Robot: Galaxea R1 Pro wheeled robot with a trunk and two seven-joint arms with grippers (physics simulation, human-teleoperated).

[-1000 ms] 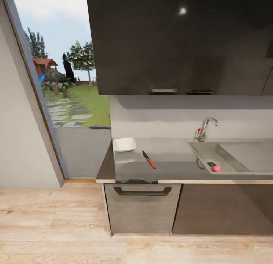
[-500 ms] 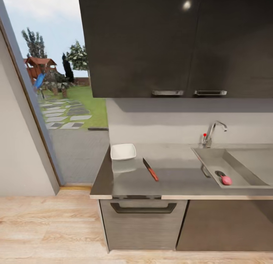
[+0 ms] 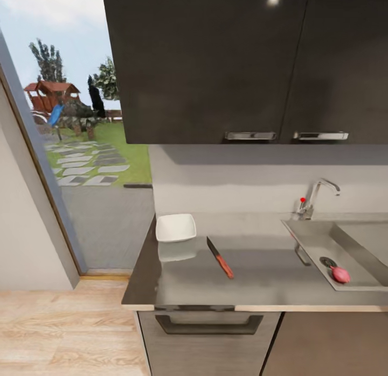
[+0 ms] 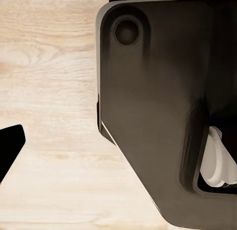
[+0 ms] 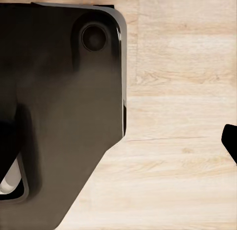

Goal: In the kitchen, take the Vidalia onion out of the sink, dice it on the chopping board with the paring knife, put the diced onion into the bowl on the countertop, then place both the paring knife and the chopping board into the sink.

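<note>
Head view: dark wall cabinets [image 3: 215,63] span the upper frame; an open doorway [image 3: 81,149] onto a garden occupies the left. The grey countertop [image 3: 258,279] crosses the lower half. The sink [image 3: 345,257] lies at right centre, with the tap [image 3: 318,195] behind it. The white bowl [image 3: 175,227] sits at the counter's left end; the knife [image 3: 220,258] lies just right of it, long axis diagonal, handle toward the lower right. The onion [image 3: 340,274] rests in the sink by the drain, lower right, so the right arm is probably nearer. Wrist views show dark robot body over wood floor [image 4: 49,91]; whether either gripper is wide or narrow cannot be told.
</note>
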